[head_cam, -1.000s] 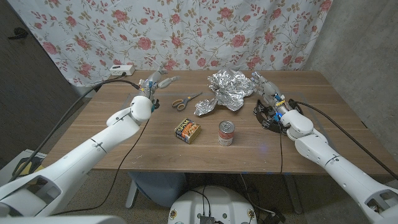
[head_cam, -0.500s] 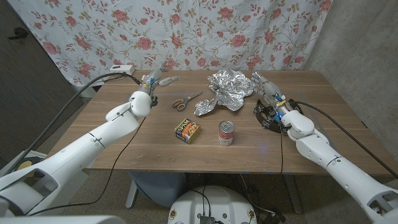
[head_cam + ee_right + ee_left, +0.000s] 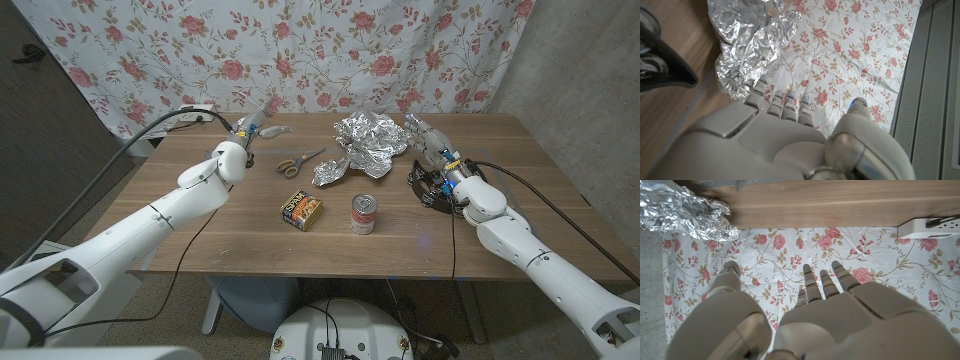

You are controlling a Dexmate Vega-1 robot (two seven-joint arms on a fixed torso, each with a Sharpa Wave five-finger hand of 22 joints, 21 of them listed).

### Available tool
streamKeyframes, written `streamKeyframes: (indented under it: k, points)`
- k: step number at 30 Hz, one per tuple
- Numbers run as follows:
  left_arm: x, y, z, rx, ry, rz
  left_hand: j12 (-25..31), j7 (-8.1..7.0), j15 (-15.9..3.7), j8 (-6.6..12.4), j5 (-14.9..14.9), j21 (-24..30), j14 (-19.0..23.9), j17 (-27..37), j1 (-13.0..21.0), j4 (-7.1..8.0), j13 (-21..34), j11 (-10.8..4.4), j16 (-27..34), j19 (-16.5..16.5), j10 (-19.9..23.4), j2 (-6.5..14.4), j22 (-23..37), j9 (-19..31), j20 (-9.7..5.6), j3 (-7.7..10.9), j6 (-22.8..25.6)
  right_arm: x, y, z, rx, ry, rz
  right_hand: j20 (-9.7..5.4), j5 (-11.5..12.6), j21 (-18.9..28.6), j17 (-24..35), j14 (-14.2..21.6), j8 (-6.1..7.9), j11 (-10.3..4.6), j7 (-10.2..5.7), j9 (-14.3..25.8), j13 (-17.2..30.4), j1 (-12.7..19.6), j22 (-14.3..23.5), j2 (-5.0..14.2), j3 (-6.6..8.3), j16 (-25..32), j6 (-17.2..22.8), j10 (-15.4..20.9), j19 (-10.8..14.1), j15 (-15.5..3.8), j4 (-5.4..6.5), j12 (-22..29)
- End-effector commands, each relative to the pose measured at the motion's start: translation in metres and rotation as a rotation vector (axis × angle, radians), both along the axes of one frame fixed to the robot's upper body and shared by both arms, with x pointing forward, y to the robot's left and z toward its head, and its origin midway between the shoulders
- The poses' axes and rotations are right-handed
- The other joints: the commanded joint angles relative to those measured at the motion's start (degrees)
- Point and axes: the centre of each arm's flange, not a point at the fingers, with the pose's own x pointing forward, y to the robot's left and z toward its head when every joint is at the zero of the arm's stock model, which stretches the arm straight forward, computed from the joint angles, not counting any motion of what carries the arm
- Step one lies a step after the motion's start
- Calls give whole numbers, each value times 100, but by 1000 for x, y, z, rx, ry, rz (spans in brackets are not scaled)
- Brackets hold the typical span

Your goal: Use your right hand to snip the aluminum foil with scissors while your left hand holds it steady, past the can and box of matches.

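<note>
So on the table (image 3: 240, 240) there's one crumpled sheet of aluminum foil (image 3: 367, 143) at the far middle, one pair of scissors (image 3: 298, 162) lying just left of it, plus one can (image 3: 364, 214) and one tin of Spam (image 3: 301, 210) side by side nearer the front. The left hand (image 3: 252, 131) is up at the far left edge with its fingers apart and nothing in it. The right hand (image 3: 428, 139) sits just right of the foil, fingers loosely spread, also holding nothing as far as I can see.

Left hand (image 3: 255, 130) raised, empty; right hand (image 3: 425, 137) empty, fingers apart
</note>
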Motion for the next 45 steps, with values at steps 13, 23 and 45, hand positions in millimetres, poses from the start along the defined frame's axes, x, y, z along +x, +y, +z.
streamKeyframes:
  k: [13,23,45]
  points:
    - [9,-11,6,166,104,69,58,-6,-19,40,45,-12,-24,11,173,-27,54,-14,-8,-14,139,140,7,10,-26,47,-106,-4,1,2,-7,-6,6,-7,-9,27,16,-19,4,-32,-93,15,7,105,5,-8,44,28,4,27,-41,-16,-21,18]
    - [12,-22,10,214,131,90,52,-25,-17,-40,14,-11,-6,8,245,-47,67,-7,-2,-16,163,164,6,9,-20,30,-442,-5,2,2,-15,-4,8,-6,-10,28,15,-14,1,-32,-105,15,5,108,5,-11,49,33,-1,33,-40,-14,-21,21]
    - [24,-42,8,306,207,142,7,-43,29,16,8,-36,-125,8,638,-134,94,-120,-27,-107,151,347,4,8,-12,131,-565,-3,4,-2,-14,1,24,-4,-9,26,13,-19,-1,-37,-104,14,2,113,5,-10,62,36,-3,32,-48,-6,-20,23]
